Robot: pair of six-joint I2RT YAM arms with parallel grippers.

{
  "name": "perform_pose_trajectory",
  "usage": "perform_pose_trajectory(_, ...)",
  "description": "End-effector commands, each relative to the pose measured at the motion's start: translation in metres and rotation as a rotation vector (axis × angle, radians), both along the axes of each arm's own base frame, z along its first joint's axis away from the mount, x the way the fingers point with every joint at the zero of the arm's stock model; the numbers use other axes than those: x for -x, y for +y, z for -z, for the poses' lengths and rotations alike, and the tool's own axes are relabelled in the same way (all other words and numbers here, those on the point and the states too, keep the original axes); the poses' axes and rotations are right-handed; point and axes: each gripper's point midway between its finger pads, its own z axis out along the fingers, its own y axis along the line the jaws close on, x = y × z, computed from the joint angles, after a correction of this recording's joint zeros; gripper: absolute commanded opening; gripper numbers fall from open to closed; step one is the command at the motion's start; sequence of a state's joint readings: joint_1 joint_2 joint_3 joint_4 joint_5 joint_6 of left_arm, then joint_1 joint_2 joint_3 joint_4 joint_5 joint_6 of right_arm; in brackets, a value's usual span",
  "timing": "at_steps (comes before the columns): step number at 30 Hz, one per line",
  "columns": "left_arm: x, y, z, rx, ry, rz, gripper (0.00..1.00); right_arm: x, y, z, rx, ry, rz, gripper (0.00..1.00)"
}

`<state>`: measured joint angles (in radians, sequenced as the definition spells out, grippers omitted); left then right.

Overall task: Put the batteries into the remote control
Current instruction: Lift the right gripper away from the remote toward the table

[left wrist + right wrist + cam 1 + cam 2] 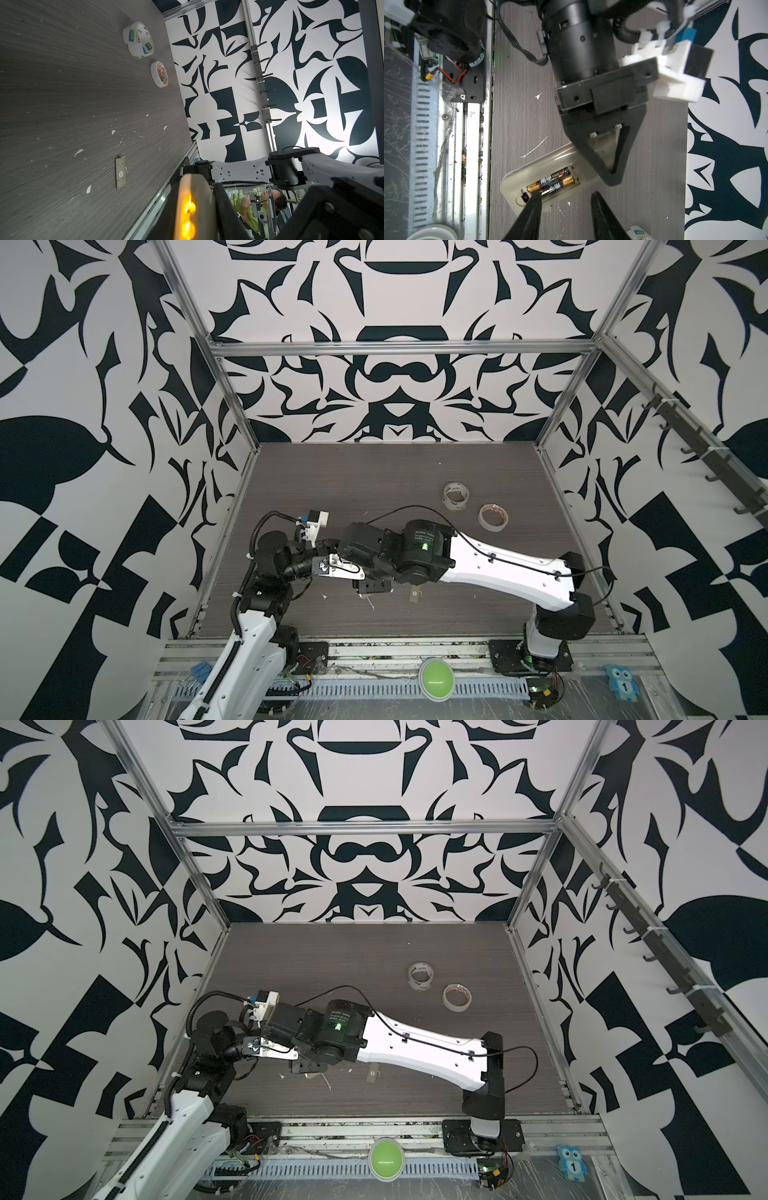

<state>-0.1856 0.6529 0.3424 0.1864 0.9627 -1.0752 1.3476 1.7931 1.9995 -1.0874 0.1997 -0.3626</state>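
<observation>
My left jaws are clamped on one end of the single remote control (pixel 550 164), which is back up at the near left. Two batteries (pixel 552 180) lie side by side in its open bay. My right jaws stand apart, one tip at the battery ends. On the surface (pixel 332 472), far right, lie two rolls: a printed tape roll (pixel 456 496) and a pale tape roll (pixel 493 517). One pale strip (pixel 120 172) lies alone.
</observation>
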Motion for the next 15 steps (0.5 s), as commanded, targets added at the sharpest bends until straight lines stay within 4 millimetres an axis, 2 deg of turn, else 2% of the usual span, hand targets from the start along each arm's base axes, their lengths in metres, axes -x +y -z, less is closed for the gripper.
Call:
perform_pose_trajectory(1, -0.003, 0.0, -0.013, 0.002, -0.045, -0.008, 0.0, -0.005, -0.015, -0.027, -0.084, -0.013, 0.083, 0.44)
perform_pose_trajectory(11, -0.015, 0.002, -0.009, -0.004, -0.06, -0.047, 0.0, -0.019, -0.062, -0.039, -0.267, 0.095, 0.348, 0.56)
perform_pose_trajectory(15, -0.017, 0.002, -0.008, 0.003, -0.066, -0.05, 0.0, -0.018, -0.074, -0.036, -0.301, 0.114, 0.401, 0.5)
